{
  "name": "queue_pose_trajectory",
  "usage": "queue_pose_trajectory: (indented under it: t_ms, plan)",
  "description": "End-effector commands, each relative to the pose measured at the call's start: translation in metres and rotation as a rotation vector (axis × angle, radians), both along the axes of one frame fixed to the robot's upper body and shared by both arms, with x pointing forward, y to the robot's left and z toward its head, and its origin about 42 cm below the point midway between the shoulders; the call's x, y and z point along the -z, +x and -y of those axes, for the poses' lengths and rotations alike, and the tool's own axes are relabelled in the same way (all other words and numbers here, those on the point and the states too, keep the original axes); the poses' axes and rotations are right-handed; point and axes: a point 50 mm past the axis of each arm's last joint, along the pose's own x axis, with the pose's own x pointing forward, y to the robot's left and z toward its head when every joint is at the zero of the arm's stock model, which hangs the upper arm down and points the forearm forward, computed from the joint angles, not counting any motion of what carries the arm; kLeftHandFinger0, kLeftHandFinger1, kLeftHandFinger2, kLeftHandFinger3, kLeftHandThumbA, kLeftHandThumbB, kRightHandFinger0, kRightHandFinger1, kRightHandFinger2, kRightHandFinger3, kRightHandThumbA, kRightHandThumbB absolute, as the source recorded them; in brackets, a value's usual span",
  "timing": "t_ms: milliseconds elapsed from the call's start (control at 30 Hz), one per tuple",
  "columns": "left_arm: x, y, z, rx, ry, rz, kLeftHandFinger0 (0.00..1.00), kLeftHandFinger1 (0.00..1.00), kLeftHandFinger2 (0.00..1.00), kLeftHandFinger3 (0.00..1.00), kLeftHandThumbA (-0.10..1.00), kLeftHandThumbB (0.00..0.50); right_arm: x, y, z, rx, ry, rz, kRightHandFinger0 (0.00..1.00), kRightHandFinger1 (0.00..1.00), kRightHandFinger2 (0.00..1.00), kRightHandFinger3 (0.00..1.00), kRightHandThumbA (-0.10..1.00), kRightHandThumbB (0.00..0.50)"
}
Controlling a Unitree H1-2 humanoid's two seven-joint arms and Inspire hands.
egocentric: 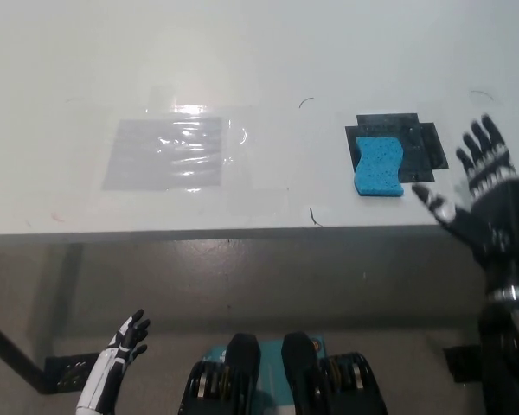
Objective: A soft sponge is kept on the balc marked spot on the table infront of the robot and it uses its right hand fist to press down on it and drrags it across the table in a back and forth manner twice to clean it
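right hand (484, 203): raised, fingers spread | left hand (125, 339): low, fingers apart

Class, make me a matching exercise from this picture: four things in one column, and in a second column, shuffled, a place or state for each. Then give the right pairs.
Column one
1. blue wavy-edged sponge
2. black right hand
3. white left hand
4. clear shiny plastic sheet

Column two
A. low at the picture's left, below the table edge
B. lying flat on the white table's left part
C. open, fingers spread, right of the sponge and not touching it
D. resting on the black marked patch

Pairs: 1-D, 2-C, 3-A, 4-B
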Motion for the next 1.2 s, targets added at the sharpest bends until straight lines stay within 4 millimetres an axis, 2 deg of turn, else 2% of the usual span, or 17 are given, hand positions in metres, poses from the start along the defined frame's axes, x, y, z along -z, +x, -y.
queue_pose_trajectory:
  t_ms: [0,67,100,233,267,300,333,367,433,467,600,700,767,900,933,1067,1167]
  plan:
    - [-0.018,0.009,-0.007,0.043,0.019,0.084,1.0,1.0,1.0,1.0,1.0,0.328,-0.132,-0.201,-0.039,-0.299,-0.154,0.672,1.0,1.0,1.0,1.0,1.0,0.379]
    - [-0.017,0.007,-0.006,0.049,0.013,0.084,1.0,1.0,1.0,1.0,1.0,0.331,-0.113,-0.198,-0.031,-0.321,-0.155,0.579,1.0,1.0,1.0,1.0,1.0,0.431]
    - [-0.017,0.006,-0.006,0.05,0.012,0.083,1.0,1.0,1.0,1.0,1.0,0.326,-0.096,-0.194,-0.025,-0.32,-0.157,0.504,1.0,1.0,1.0,1.0,1.0,0.405]
    - [-0.016,0.005,-0.007,0.047,0.016,0.084,1.0,1.0,1.0,1.0,1.0,0.34,-0.054,-0.183,-0.018,-0.248,-0.185,0.311,1.0,1.0,1.0,1.0,1.0,0.354]
    - [-0.016,0.005,-0.006,0.049,0.014,0.086,1.0,1.0,1.0,1.0,1.0,0.339,-0.024,-0.169,-0.014,-0.228,-0.212,0.196,1.0,1.0,1.0,1.0,1.0,0.32]
    - [-0.016,0.005,-0.006,0.052,0.013,0.084,1.0,1.0,1.0,1.0,1.0,0.325,-0.009,-0.16,-0.012,-0.218,-0.225,0.14,1.0,1.0,1.0,1.0,1.0,0.333]
    - [-0.016,0.004,-0.006,0.053,0.012,0.083,1.0,1.0,1.0,1.0,1.0,0.324,0.0,-0.155,-0.011,-0.214,-0.237,0.096,1.0,1.0,1.0,1.0,1.0,0.309]
    - [-0.016,0.004,-0.005,0.052,0.011,0.081,1.0,1.0,1.0,1.0,1.0,0.325,0.022,-0.142,-0.008,-0.205,-0.259,-0.006,1.0,1.0,1.0,1.0,1.0,0.287]
    - [-0.014,0.002,-0.003,0.053,0.011,0.075,1.0,1.0,1.0,1.0,1.0,0.332,0.046,-0.133,-0.005,-0.199,-0.255,-0.103,1.0,1.0,1.0,1.0,1.0,0.251]
    - [-0.015,0.003,-0.003,0.061,0.013,0.078,1.0,1.0,1.0,1.0,1.0,0.335,0.056,-0.128,-0.006,-0.192,-0.216,-0.14,1.0,1.0,1.0,1.0,1.0,0.211]
    - [-0.017,0.006,-0.003,0.06,0.002,0.084,1.0,1.0,1.0,1.0,1.0,0.335,0.097,-0.113,-0.002,-0.212,-0.161,-0.267,1.0,1.0,1.0,1.0,1.0,0.178]
    - [-0.018,0.007,-0.003,0.061,0.014,0.1,1.0,1.0,1.0,1.0,1.0,0.332,0.107,-0.109,0.001,-0.19,-0.13,-0.286,1.0,1.0,1.0,1.0,1.0,0.152]
    - [-0.019,0.008,-0.001,0.07,0.016,0.103,1.0,1.0,1.0,1.0,1.0,0.33,0.108,-0.109,0.004,-0.182,-0.113,-0.287,1.0,1.0,1.0,1.0,1.0,0.194]
    - [-0.021,0.01,0.0,0.079,0.015,0.106,1.0,1.0,1.0,1.0,1.0,0.35,0.111,-0.108,0.006,-0.174,-0.102,-0.298,1.0,1.0,1.0,1.0,1.0,0.194]
    - [-0.022,0.011,0.0,0.082,0.017,0.107,1.0,1.0,1.0,1.0,1.0,0.349,0.111,-0.108,0.006,-0.173,-0.109,-0.305,1.0,1.0,1.0,1.0,1.0,0.168]
    - [-0.025,0.014,0.001,0.079,0.016,0.101,1.0,1.0,1.0,1.0,1.0,0.384,0.11,-0.107,0.004,-0.175,-0.124,-0.312,1.0,1.0,1.0,1.0,1.0,0.155]
    - [-0.025,0.014,0.001,0.078,0.008,0.106,1.0,1.0,1.0,1.0,1.0,0.364,0.11,-0.106,0.003,-0.188,-0.138,-0.314,1.0,1.0,1.0,1.0,1.0,0.136]
